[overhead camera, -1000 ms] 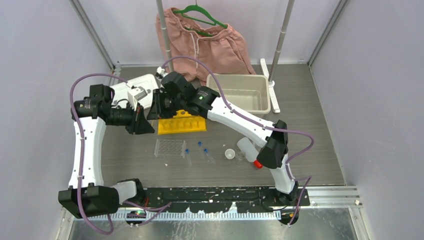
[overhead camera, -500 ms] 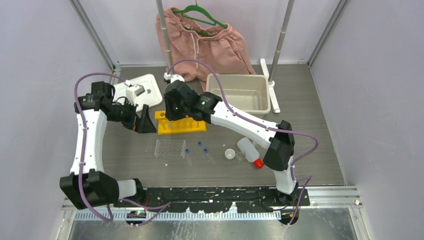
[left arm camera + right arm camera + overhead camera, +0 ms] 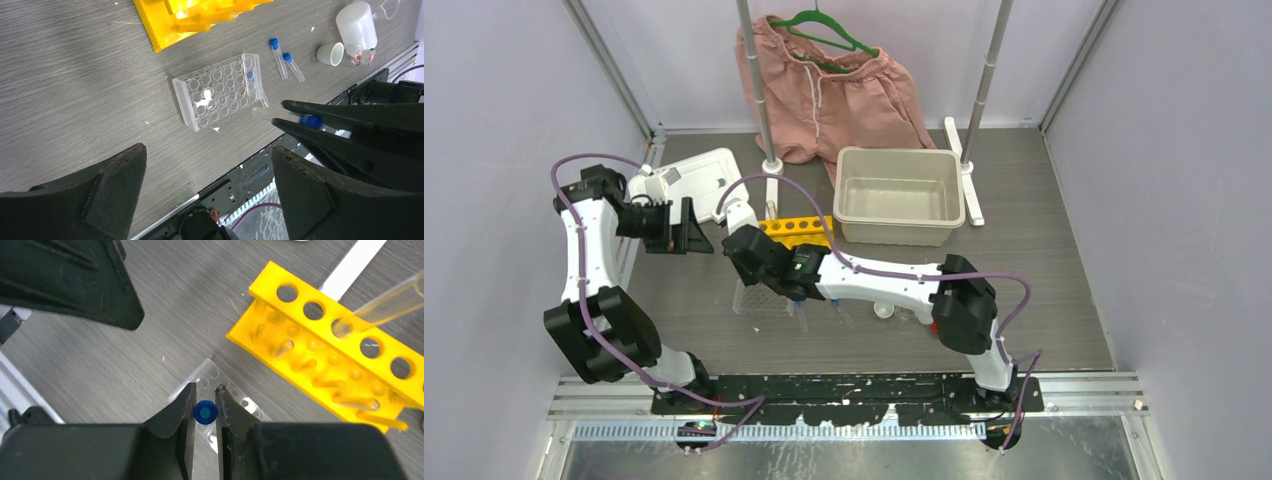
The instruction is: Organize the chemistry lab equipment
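My right gripper [image 3: 205, 386] is shut on a small clear blue-capped tube [image 3: 205, 412], held just above the clear plastic grid rack [image 3: 220, 90]. One blue-capped tube [image 3: 250, 76] lies beside that rack. Two more tubes [image 3: 285, 57] lie on the table beside it. Behind the clear rack stands the yellow holed tube rack [image 3: 796, 228], with a long clear tube [image 3: 390, 305] leaning in one hole. My left gripper [image 3: 686, 228] hangs open and empty at the left. The white dish [image 3: 331, 52], a tiny beaker [image 3: 365, 56] and the white bottle [image 3: 356, 25] sit to the right.
A beige bin [image 3: 899, 195] stands at the back right. A white tray [image 3: 699, 172] lies at the back left. Pink shorts [image 3: 824, 80] hang on a green hanger from a stand. The black base rail [image 3: 844, 390] runs along the near edge.
My left gripper has opened and drawn back to the left. The right gripper has come from the yellow rack toward the near side, carrying the tube over the clear grid rack.
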